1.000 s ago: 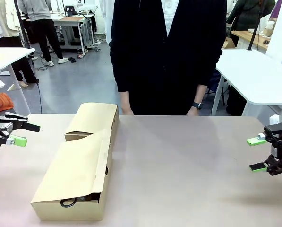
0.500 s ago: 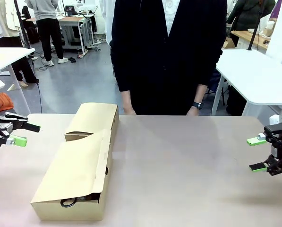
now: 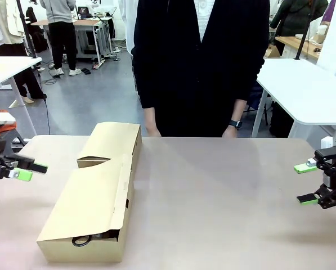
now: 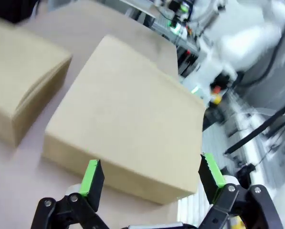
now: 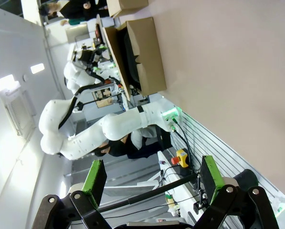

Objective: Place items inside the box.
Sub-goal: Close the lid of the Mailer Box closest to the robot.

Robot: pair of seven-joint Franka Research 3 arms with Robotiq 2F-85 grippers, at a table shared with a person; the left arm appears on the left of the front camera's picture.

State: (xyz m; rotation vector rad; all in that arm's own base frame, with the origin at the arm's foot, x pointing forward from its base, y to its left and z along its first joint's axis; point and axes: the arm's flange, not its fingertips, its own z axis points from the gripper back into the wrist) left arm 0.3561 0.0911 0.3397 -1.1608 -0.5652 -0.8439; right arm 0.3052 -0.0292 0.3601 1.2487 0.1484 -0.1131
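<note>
Cardboard box [image 3: 92,211] stands upright on the table [image 3: 224,202], left of centre, flap folded over; a dark item [image 3: 82,241] peeks from its near open end. A 2nd smaller cardboard box [image 3: 111,143] stands just beyond its far end. Left gripper [image 3: 27,171] hovers at the table's left edge, jaws spread, empty. Right gripper [image 3: 307,183] sits at the right edge, jaws spread, empty. Person [image 3: 201,62] stands at the far side, hands at the table edge.

Box [image 3: 94,208] contents mostly hidden (dark loop at opening unidentifiable).
</note>
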